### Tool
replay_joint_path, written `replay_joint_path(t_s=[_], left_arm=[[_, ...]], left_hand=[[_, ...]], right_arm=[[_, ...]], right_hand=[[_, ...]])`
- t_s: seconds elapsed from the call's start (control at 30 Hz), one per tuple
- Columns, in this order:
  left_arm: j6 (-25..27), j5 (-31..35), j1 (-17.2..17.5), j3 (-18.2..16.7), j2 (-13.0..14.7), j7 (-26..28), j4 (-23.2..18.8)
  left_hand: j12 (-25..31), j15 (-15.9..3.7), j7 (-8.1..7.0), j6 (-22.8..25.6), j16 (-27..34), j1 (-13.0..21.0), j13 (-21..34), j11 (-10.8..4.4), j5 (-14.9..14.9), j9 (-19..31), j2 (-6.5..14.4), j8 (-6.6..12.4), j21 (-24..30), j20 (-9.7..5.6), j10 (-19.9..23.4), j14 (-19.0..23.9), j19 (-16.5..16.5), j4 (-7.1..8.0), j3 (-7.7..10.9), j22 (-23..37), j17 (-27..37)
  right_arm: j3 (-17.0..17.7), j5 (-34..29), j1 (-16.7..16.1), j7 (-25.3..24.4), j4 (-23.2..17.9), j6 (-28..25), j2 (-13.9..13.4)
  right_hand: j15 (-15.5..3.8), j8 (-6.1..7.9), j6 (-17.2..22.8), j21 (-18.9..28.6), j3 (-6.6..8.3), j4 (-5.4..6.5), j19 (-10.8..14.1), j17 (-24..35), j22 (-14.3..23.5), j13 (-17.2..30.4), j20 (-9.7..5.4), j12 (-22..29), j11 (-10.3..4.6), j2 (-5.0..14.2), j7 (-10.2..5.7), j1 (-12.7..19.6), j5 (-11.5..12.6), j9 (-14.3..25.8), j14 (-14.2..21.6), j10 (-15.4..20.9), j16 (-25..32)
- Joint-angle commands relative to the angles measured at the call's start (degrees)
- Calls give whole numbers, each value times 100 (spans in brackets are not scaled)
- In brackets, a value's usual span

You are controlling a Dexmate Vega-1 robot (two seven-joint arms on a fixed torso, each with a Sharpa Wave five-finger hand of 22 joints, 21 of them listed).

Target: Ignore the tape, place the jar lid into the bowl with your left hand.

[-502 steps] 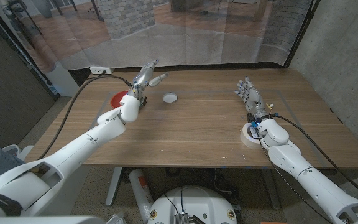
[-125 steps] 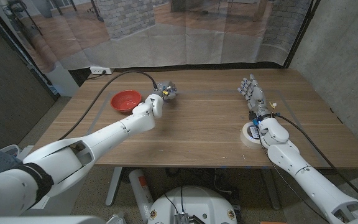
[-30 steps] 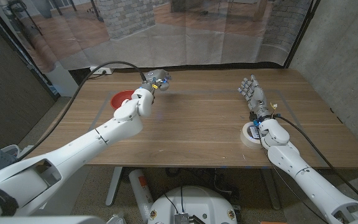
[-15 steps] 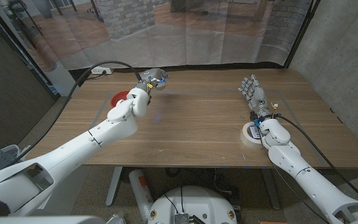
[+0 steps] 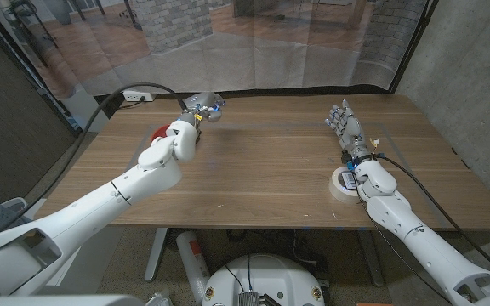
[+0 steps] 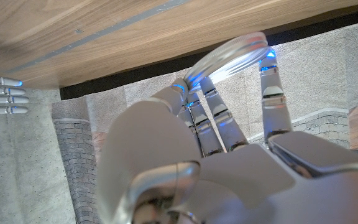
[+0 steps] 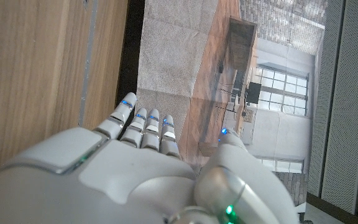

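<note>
Left wrist view: jar lid (image 6: 232, 55) seemingly at robot hand (image 6: 229, 155) fingertips.

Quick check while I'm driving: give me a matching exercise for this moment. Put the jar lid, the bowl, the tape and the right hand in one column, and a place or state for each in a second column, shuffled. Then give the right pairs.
Things:
1. jar lid
2. bowl
3. tape
4. right hand

Places or states:
A. red, mostly hidden behind the left arm
B. holding nothing, fingers straight, on the table's right side
C. held at the fingertips of the left hand, off the table
D. white ring lying on the table beside the right wrist

Pairs: 1-C, 2-A, 3-D, 4-B
</note>
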Motion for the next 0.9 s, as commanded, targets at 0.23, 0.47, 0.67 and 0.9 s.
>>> replay_joint_path(t_s=[0.23,0.47,0.67,0.9], left_arm=[[79,-121,196,-215,164,54,-158],[168,-180,303,-315,275,72,-252],[217,-250,397,-403,355,120,-323],[254,-330,499,-500,449,171,-415]], left_hand=[[-15,-156,11,60,-51,46,37,-34,40,30,17,-29,18,-811,62,35,394,9,37,16,15],[-35,-175,1,48,-64,59,41,-21,44,31,15,-42,18,-818,41,28,381,-4,45,18,18],[-42,-177,3,41,-69,74,45,-32,47,31,24,-52,17,-822,48,30,367,-11,54,18,24],[-51,-182,7,35,-76,73,50,-28,48,35,29,-63,19,-829,57,31,354,-9,54,19,33]], right_arm=[[6,1,-13,12,-27,-15,-28],[11,18,-46,48,-77,-13,-55],[13,17,-56,60,-109,-12,-71],[0,-7,-46,51,-125,-6,-66]], right_hand=[[-29,38,47,-22,5,-30,67,15,24,34,-8,8,-1,44,8,20,-1,11,26,29,-14],[-30,35,40,-39,5,-35,76,14,24,34,-6,9,-1,50,1,20,-1,11,33,34,-12],[-26,37,45,-52,6,-39,80,14,25,34,-6,9,-2,55,4,22,-1,11,33,35,-13],[-26,35,42,-66,7,-44,91,13,25,34,-5,7,3,59,6,23,-2,11,34,31,-13]])
